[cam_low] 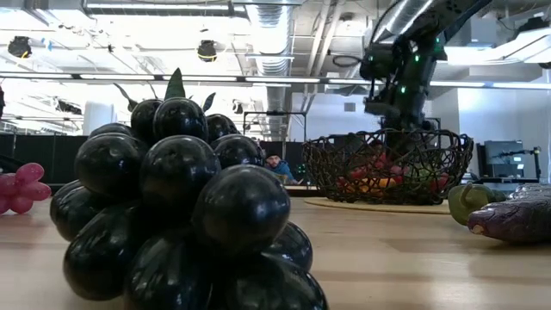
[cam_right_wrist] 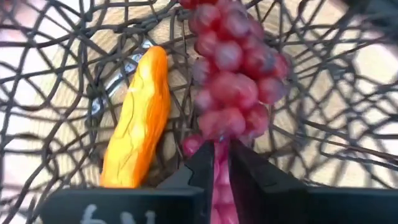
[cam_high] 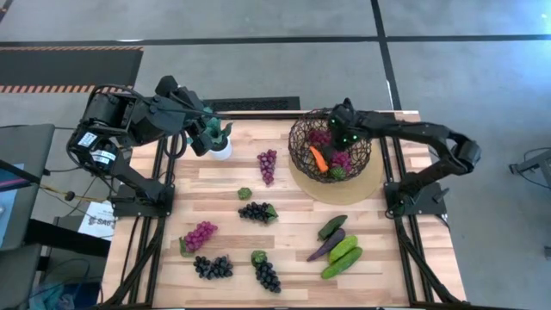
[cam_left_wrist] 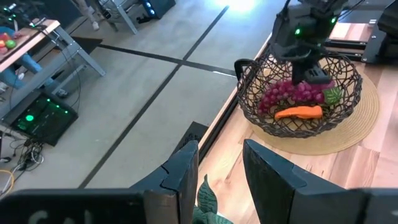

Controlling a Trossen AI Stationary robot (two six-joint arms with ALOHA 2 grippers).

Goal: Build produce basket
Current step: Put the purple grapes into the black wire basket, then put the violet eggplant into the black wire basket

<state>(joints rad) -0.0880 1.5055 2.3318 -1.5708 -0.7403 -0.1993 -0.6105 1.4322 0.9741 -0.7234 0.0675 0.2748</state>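
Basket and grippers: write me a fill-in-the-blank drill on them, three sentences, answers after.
1. The right gripper is shut on a magenta grape bunch inside the ____.
2. The vegetable lying in the basket beside that bunch is an orange ____.
3. The left gripper is open above the small potted ____.

Missing words: basket; carrot; plant

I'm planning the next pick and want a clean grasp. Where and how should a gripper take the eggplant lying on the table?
Take the eggplant across its slim middle, coming straight down from above. It lies flat and long, slanting, with one cucumber just beyond it and another cucumber close alongside, so set the fingers crosswise to its length, nearer the free thin end, where there is room.
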